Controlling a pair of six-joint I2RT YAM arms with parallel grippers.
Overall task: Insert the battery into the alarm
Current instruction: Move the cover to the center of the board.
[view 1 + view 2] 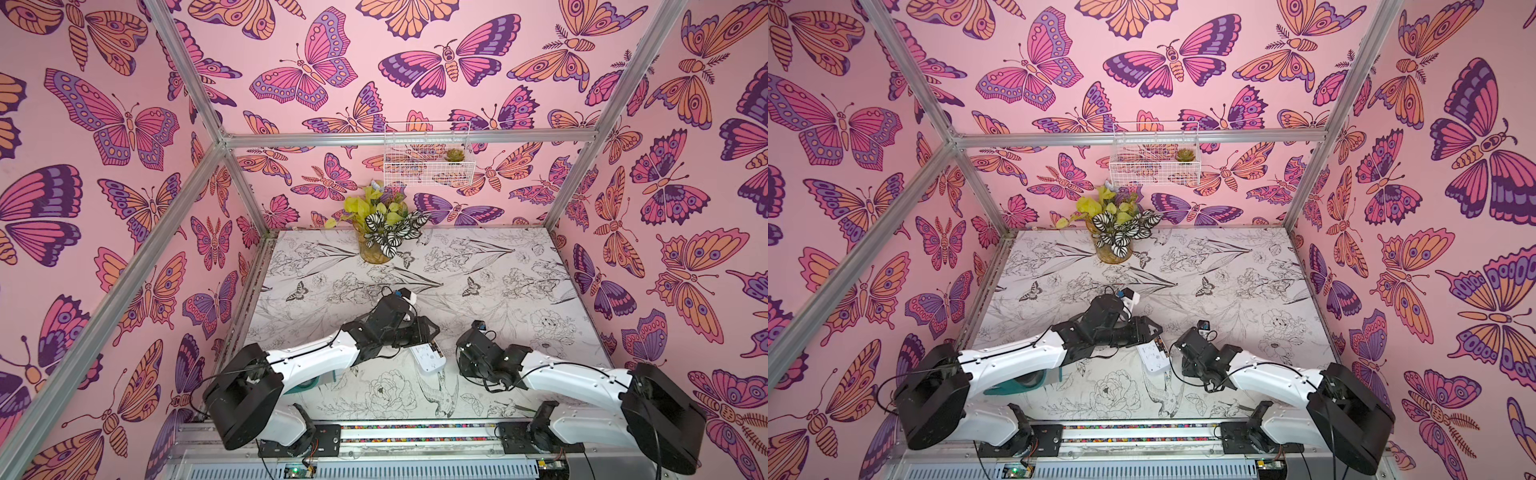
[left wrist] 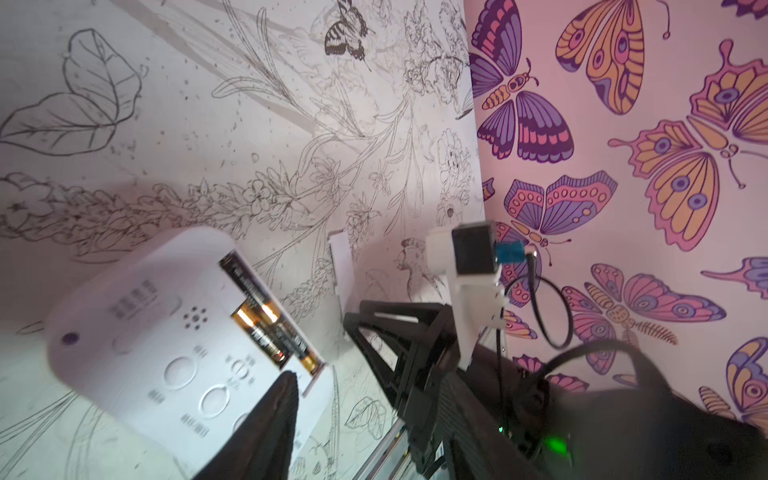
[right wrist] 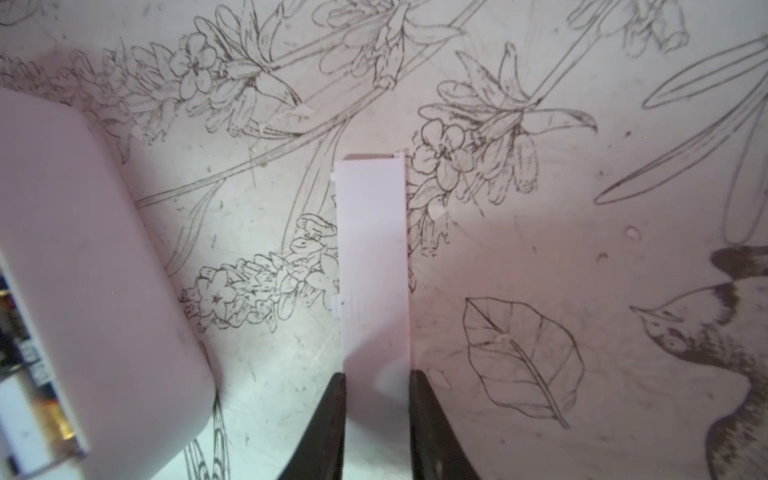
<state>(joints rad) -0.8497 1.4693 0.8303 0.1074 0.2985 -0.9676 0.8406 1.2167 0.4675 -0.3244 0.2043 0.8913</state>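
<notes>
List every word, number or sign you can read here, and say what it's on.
Nothing can be read for certain.
Alarm back, small labels beside the buttons: too blurred to read.
Batteries in its open compartment, printed text: too blurred to read.
Battery cover: no print visible.

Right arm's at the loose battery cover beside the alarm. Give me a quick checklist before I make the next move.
1. Alarm back up, bay exposed: ok.
2. Batteries lying in the bay: ok; fully seated: cannot tell.
3. Battery cover between the right gripper's fingers, both touching its edges: ok.
4. Cover lifted off the table: cannot tell.
5. Left gripper steadying the alarm: no, open and clear of it.
6. Cover fitted on the bay: not ok, apart from the alarm.
</notes>
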